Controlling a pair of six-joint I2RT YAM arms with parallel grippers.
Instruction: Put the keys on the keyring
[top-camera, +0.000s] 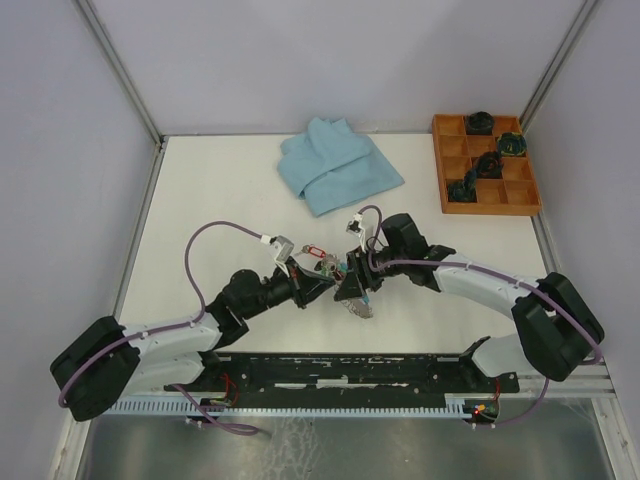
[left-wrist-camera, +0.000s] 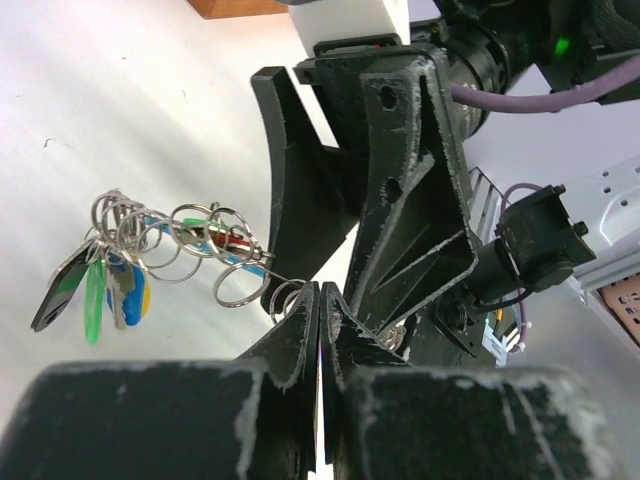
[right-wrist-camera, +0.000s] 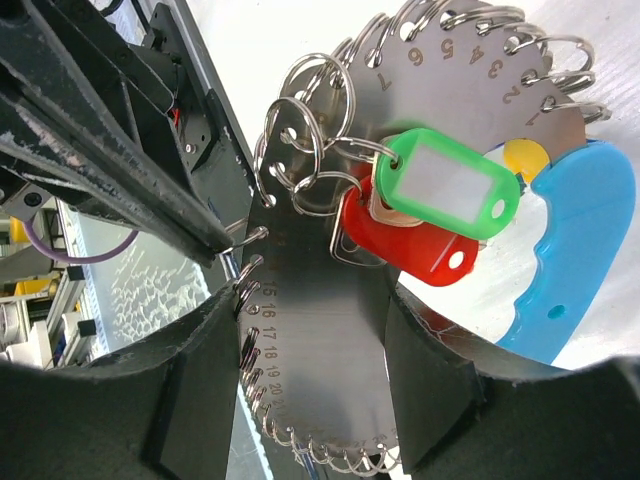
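From above I see my left gripper (top-camera: 328, 284) and right gripper (top-camera: 356, 290) meeting tip to tip; left wrist: fingers (left-wrist-camera: 300, 335) pressed shut, small silver tagged keys (left-wrist-camera: 95, 295) beyond their tips; right wrist: fingers (right-wrist-camera: 200, 390) clamp the large silver, loop-edged, blue-handled keyring (right-wrist-camera: 320, 330) between them.

Shiny brushed-metal keyring (right-wrist-camera: 320, 320), glossy plastic green tag (right-wrist-camera: 450, 187), matt cloth (top-camera: 340, 165).

The keyring (right-wrist-camera: 320, 330) is a bright silver disc stamped with a row of numbers along its rim, with one light-blue segment (right-wrist-camera: 575, 240) and a yellow patch (right-wrist-camera: 525, 160) beside it. On its silver rings (right-wrist-camera: 300, 110) hang a green tag (right-wrist-camera: 450, 190) with a white label and a red tag (right-wrist-camera: 420, 255). The cloth (top-camera: 338, 165) is light blue, the tray (top-camera: 490, 209) orange-brown, the table (top-camera: 200, 190) white, the cables (left-wrist-camera: 560, 95) purple.
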